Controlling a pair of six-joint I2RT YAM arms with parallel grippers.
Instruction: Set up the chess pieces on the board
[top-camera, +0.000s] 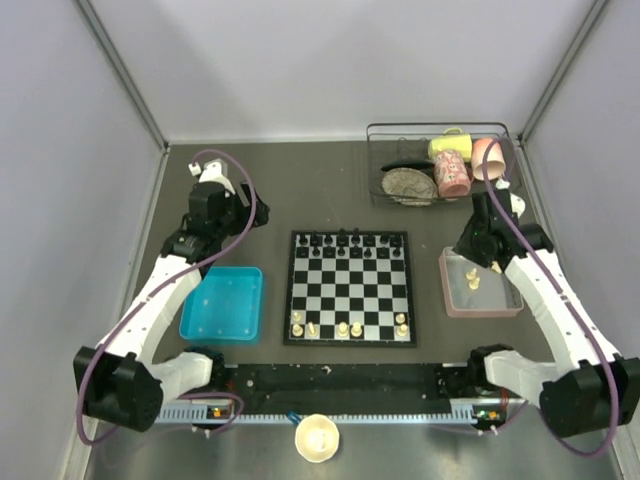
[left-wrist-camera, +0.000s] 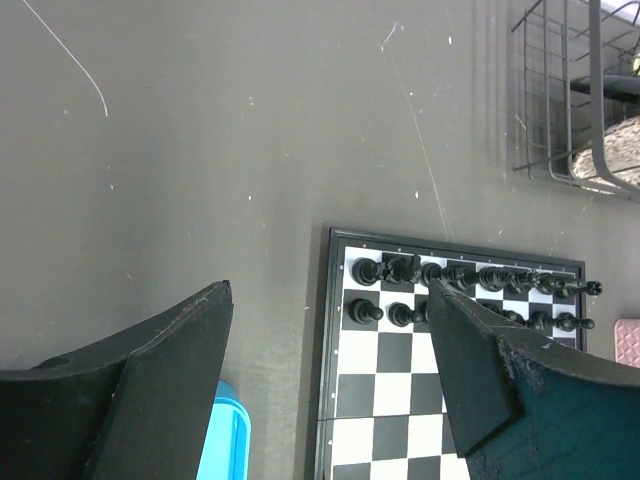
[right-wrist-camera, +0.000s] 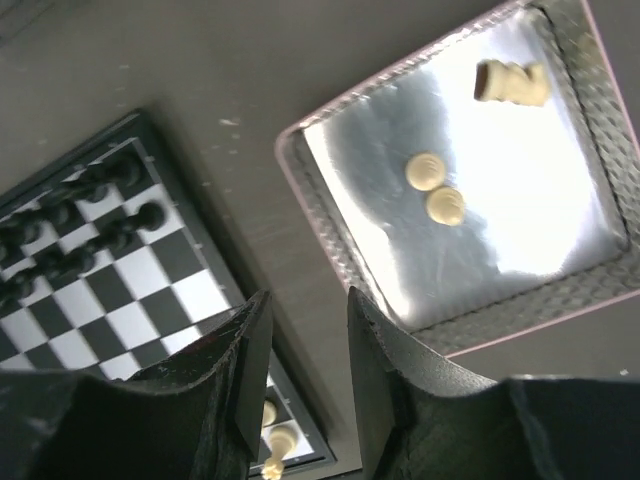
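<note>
The flat chessboard (top-camera: 350, 288), glossy black and white squares inside a dark border, lies in the middle of the matte dark-grey table (top-camera: 300, 190), whose surface is scuffed with fine pale scratches. Small black pieces (top-camera: 350, 246) fill the board's two far rows. A few tiny cream chess pieces (top-camera: 343, 328) stand along its near row, at both corners and around the middle. More of them are in the pink tray (right-wrist-camera: 520, 315) just right of the board, a square tray with a woven-textured rim and a shiny silvery floor. There a knight (right-wrist-camera: 511, 83) lies on its side, and two round-topped pieces (right-wrist-camera: 426, 170) stand close together. The right gripper (right-wrist-camera: 307, 300) hangs above the tray's board-side edge, its black jaws parted by a narrow gap with nothing between them. The left gripper (left-wrist-camera: 330, 290) hovers over bare table off the board's far-left corner, jaws spread wide and empty. A smooth bright-blue plastic tray (top-camera: 222, 303) lies left of the board. A black wire basket (top-camera: 395, 145) at the far right holds cups and a speckled plate.
</note>
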